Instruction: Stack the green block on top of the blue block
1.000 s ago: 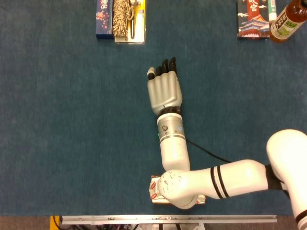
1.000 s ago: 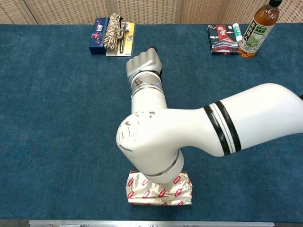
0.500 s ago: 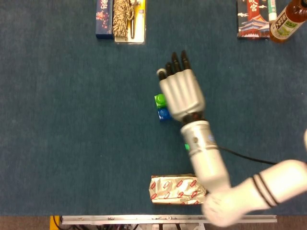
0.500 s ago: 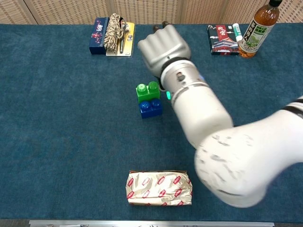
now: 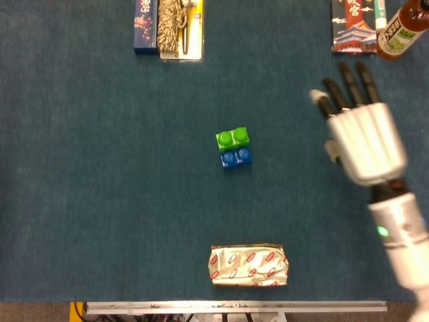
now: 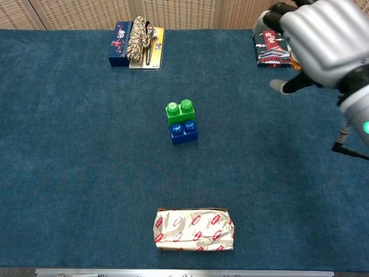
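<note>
My right hand: my right hand [image 5: 362, 141] is up over the right side of the bench [image 5: 100, 201]. It holds nothing. My fingers [image 5: 348, 84] are straight and a little apart, and they point to the far edge.
My left hand: I cannot see it in either view.
Green block: the green block [image 5: 232, 139] sits near the middle of the bench. It touches the blue block [image 5: 236, 158] on that block's far side. In the chest view the green block [image 6: 180, 112] looks a little higher, but I cannot tell if it is on top or just behind.
Blue block: it is flat on the bench, well apart from my right hand.
Shiny packet: a silver packet with red marks [image 5: 249, 265] lies near the front edge.
Far left things: a dark blue box [image 5: 145, 27] and a card with a rope bundle [image 5: 175, 27] lie side by side.
Far right things: a red and black box [image 5: 353, 27] lies by a bottle with a green label [image 5: 401, 30].
</note>
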